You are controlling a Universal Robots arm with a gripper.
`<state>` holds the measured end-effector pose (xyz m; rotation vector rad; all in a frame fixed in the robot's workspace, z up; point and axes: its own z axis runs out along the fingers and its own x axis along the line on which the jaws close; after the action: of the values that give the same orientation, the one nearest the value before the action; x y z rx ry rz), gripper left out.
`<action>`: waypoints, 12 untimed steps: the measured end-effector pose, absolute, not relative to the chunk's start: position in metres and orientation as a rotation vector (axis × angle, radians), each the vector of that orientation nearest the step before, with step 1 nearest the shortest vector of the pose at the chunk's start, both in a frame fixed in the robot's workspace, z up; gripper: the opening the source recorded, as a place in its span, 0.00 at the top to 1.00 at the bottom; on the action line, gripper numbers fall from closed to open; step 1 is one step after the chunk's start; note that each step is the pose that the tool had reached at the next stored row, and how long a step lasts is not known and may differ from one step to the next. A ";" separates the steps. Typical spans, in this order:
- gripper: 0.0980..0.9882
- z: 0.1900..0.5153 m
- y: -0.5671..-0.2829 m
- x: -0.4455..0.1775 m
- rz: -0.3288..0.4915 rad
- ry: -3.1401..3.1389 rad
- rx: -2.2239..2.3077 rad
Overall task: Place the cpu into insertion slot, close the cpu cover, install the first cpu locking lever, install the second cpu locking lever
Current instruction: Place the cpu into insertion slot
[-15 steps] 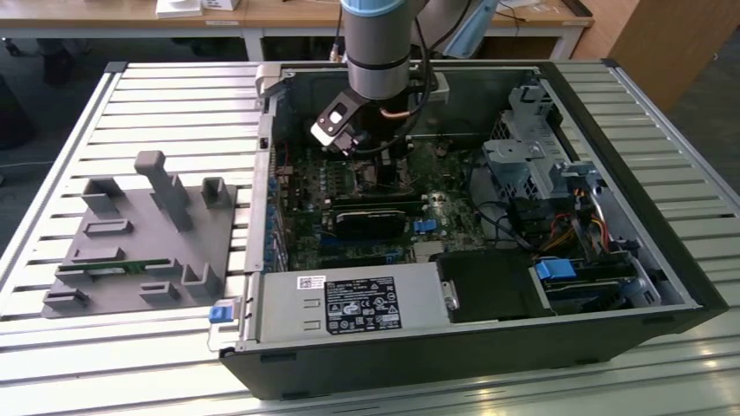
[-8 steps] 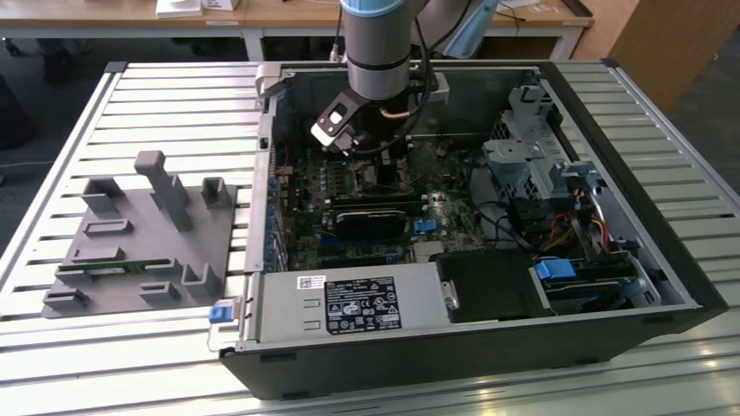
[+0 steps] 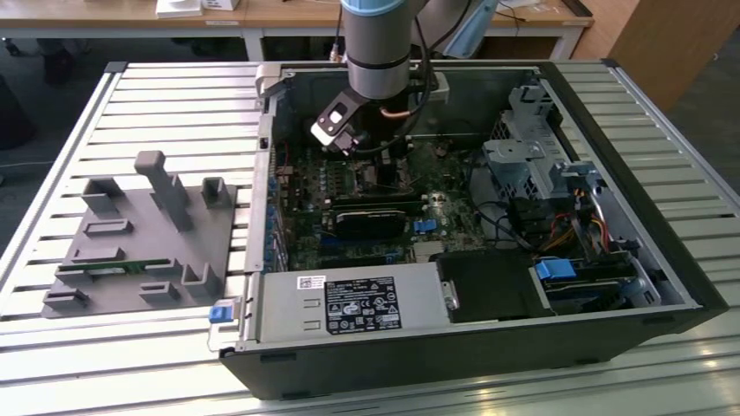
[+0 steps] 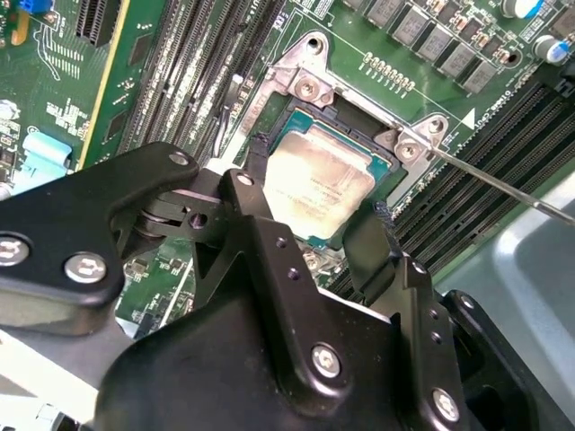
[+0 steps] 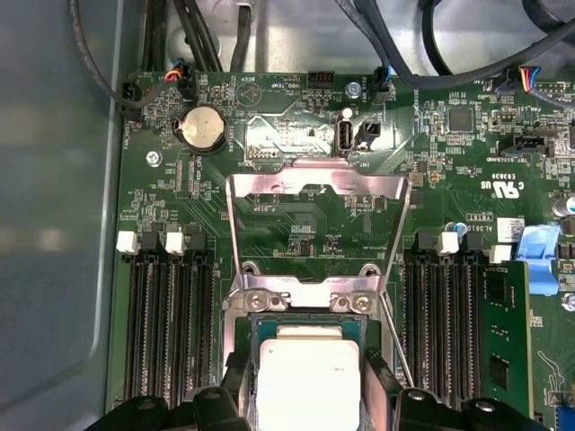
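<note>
Gripper (image 4: pixel 319 187) fingers (image 4: pixel 368 242) parted, straddling cpu (image 4: pixel 310 180) seated in socket (image 4: pixel 305 90); cpu cover (image 5: pixel 314 184) raised

Soft, even room light brightens the pale worktop (image 3: pixel 173 113), while the inside of the computer case (image 3: pixel 463 360) sits in shade. In the first wrist view the cpu cover (image 5: pixel 269 184) glares brightly just beyond the cpu (image 5: pixel 310 377), whose metal top looks washed out.
</note>
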<state>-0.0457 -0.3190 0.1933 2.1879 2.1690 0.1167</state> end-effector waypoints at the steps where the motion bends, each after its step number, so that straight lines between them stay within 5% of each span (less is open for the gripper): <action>1: 0.42 0.194 -0.319 -0.046 0.117 2.169 2.188; 8: 0.44 0.202 -0.319 -0.046 0.116 2.170 2.188; 12: 0.65 0.205 -0.319 -0.045 0.110 2.173 2.192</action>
<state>-0.0448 -0.3189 0.2045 2.1916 2.1725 0.1099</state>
